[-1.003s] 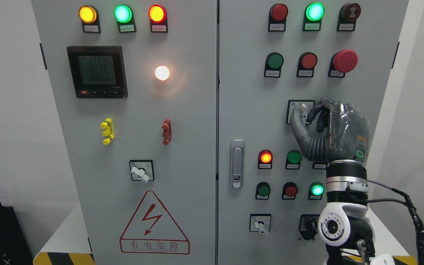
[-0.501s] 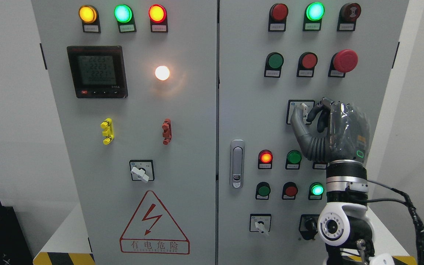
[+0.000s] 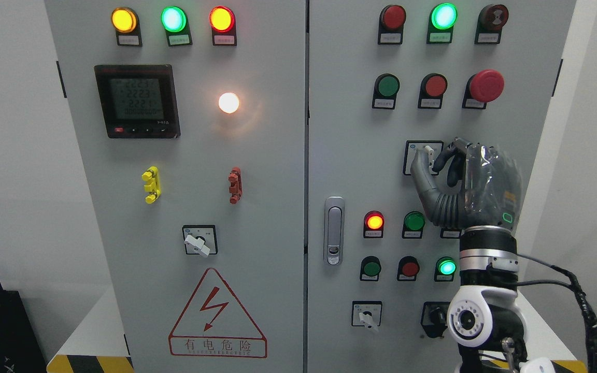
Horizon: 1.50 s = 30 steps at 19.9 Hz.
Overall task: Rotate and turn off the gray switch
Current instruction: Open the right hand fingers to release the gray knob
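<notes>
Your gray switch (image 3: 427, 152) sits on the right cabinet door (image 3: 350, 155), below the red mushroom button (image 3: 486, 85), its pale lever poking out of a square plate. The right hand (image 3: 464, 181) has thumb and forefinger closed on that lever, the other fingers curled behind. Judging by this, the turn is under way: keep the pinch firm and roll the wrist, not the arm, so the lever doesn't slip free. The switch's label is too small to read; the red warning triangle (image 3: 217, 313) on the left door reads 有电危险.

right hand (image 3: 451, 178) on switch (image 3: 427, 152), above indicator lamps (image 3: 413, 221)
</notes>
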Available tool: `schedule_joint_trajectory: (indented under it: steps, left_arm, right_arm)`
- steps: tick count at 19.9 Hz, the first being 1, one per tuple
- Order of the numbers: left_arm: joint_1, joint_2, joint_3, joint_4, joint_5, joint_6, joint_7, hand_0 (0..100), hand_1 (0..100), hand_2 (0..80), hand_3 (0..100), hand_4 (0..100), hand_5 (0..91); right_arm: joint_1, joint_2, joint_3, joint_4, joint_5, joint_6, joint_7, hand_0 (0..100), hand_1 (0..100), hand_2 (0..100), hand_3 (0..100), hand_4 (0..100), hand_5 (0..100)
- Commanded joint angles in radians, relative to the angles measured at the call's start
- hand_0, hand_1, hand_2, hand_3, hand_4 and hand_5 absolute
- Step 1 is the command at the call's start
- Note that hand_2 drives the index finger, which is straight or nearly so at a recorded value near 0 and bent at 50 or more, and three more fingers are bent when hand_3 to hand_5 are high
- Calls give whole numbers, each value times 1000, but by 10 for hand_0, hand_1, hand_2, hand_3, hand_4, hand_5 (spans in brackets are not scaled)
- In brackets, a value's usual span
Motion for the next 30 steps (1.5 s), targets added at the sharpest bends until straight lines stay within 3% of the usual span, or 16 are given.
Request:
schedule_joint_trajectory:
  steps: [1,13,20,24,30]
  left_arm:
    - [0,0,-2,14,0,0,1,120,389,0,0,0,0]
    - [0,0,-2,14,0,0,1,120,389,0,0,0,0]
    - [0,0,-2,14,0,0,1,120,389,0,0,0,0]
    - [0,0,-2,14,0,0,-1,120,389,0,0,0,0]
    - [0,0,-2,14,0,0,1,120,389,0,0,0,0]
  right_arm:
    - [6,-6,1,-5,0,-2,-2,522,389,695,996,898,993]
    - [10,-17,-10,-24,0,-9,-7,504,387,686,992,894,990]
    - [69,-58,-13,-73,-3,-25,-22,463,409,676,980,892,990]
    - [101,-70,-19,-125,-8,-102,-65,451,411,647,969,883,988]
    - [121,-73,-22,-183,-11,-174,-71,446,365,597,954,849,983]
